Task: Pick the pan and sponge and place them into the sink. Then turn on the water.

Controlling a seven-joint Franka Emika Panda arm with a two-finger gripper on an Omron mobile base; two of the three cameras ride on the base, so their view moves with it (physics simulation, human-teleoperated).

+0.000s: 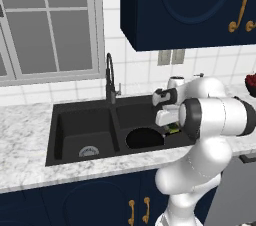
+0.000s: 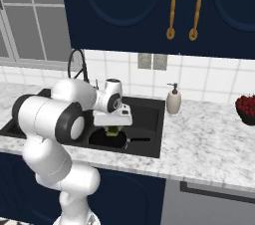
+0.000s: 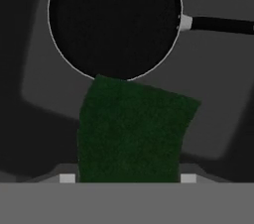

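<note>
Two basins make up the matte black sink (image 1: 75, 115), sunk in a marbled white counter (image 1: 25, 120) below a window (image 1: 45, 20) and navy cabinets (image 2: 124, 10), with a coil-necked faucet (image 1: 110, 77) behind. Over the right basin the gripper (image 2: 113, 130) hangs with its jaws part-way closed on the sponge (image 3: 131, 129), whose rough green face lies between the fingers. Just beyond the fingertips, below the sponge, the round black pan (image 3: 115, 22) rests on the basin floor, its handle pointing sideways.
</note>
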